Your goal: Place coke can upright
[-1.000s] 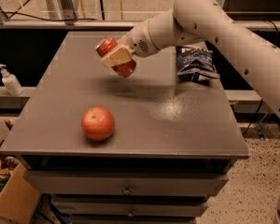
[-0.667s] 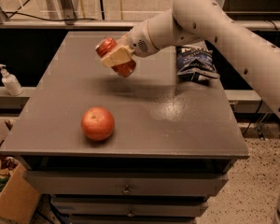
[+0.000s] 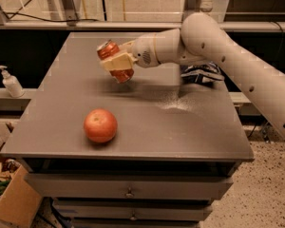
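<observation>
The red coke can (image 3: 113, 55) is held tilted, its silver top up and to the left, a little above the grey table (image 3: 133, 118) near the back left. My gripper (image 3: 116, 61) is shut on the coke can, its cream fingers (image 3: 118, 61) wrapped across the can's middle. The white arm reaches in from the right.
A round orange-red apple (image 3: 100, 125) sits on the table's front left. A dark blue snack bag (image 3: 202, 73) lies at the back right, partly behind the arm. A soap bottle (image 3: 9, 82) stands on a ledge to the left. Drawers are below the tabletop.
The gripper and can have held about the same place, but the gripper has turned the can a little more upright and the arm has come down.
</observation>
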Tool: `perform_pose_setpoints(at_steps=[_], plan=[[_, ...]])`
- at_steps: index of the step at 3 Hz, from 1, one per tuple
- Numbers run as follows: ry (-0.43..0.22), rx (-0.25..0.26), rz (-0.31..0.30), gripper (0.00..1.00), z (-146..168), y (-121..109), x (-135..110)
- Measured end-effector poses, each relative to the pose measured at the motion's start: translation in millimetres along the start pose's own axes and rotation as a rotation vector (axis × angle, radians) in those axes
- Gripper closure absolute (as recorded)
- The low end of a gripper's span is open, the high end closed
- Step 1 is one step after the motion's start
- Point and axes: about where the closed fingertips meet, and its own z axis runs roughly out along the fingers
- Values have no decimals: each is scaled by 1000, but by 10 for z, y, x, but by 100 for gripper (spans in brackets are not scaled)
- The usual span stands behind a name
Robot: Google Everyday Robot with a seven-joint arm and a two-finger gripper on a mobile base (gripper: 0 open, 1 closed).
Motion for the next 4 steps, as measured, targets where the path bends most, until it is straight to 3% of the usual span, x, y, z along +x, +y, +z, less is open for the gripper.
perform_pose_setpoints(at_steps=[2, 3, 4], plan=[[-265, 40, 46, 100, -142, -125, -51], [-321, 55, 29, 100, -242, -141, -26], [-323, 65, 11, 100, -302, -131, 46]])
